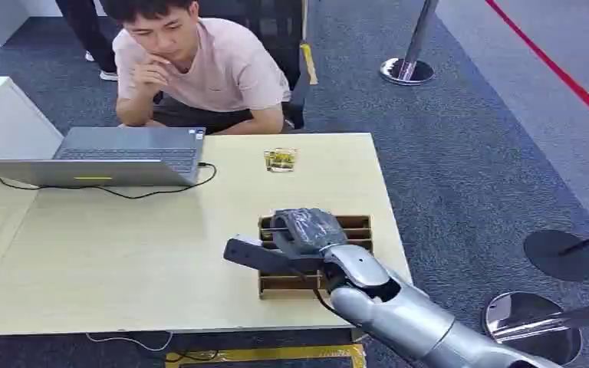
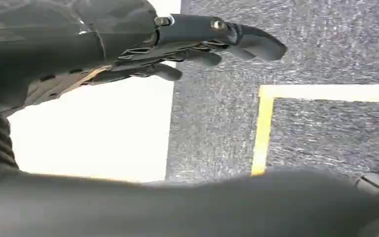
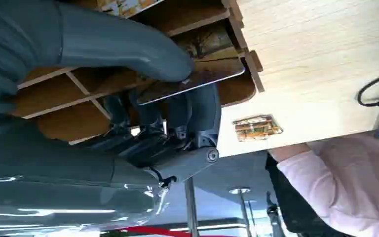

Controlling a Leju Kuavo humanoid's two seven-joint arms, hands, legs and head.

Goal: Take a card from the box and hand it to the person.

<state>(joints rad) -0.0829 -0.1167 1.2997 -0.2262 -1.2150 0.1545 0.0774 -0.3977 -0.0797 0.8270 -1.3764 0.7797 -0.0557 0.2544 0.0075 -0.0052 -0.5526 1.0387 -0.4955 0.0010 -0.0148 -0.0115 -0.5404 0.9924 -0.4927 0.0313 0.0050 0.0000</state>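
A wooden slotted box (image 1: 355,231) stands on the table near its right front edge. My right hand (image 1: 307,231) hangs over the box's left part. The right wrist view shows a thin glossy card (image 3: 203,79) pinched between the thumb and the fingers (image 3: 197,111), just above the box's slots (image 3: 79,94). A person in a pink shirt (image 1: 222,65) sits at the far side of the table, one hand at the chin. My left hand (image 2: 177,47) hangs beside a pale table edge over the carpet, fingers stretched out and holding nothing.
An open laptop (image 1: 126,156) with a black cable sits on the light wooden table (image 1: 123,253) at the back left. A small yellowish card (image 1: 281,159) (image 3: 256,127) lies flat before the person. Stanchion bases (image 1: 406,70) stand on the grey carpet to the right.
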